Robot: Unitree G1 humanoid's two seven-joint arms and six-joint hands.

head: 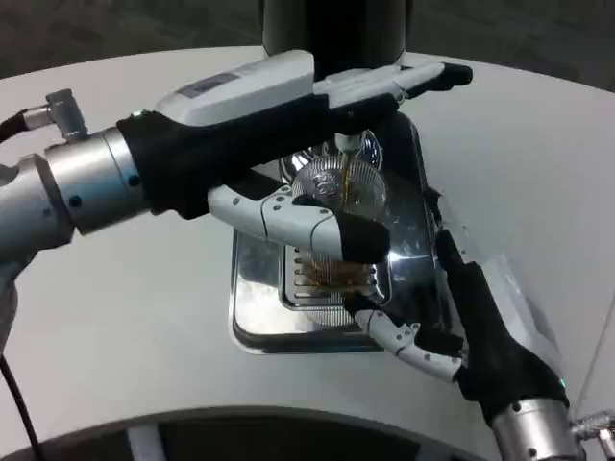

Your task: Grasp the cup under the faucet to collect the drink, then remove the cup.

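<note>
A clear ribbed cup [338,197] stands on the steel drip tray [252,317] under the faucet [344,144]. A thin brown stream falls into it, and brown liquid shows at its bottom. My left hand [279,106] reaches in from the left. Its straight fingers [423,79] lie over the top of the faucet, and its thumb [317,229] crosses in front of the cup. My right hand [480,327] comes up from the lower right, with its thumb [394,334] near the cup's base and its fingers [444,245] by the tray's right edge, clear of the cup. Contact with the cup is unclear.
The black drink machine [336,24] rises at the back behind the tray. The slotted grate [312,288] sits under the cup. White tabletop [125,317] surrounds the tray, and its curved front edge runs along the bottom of the picture.
</note>
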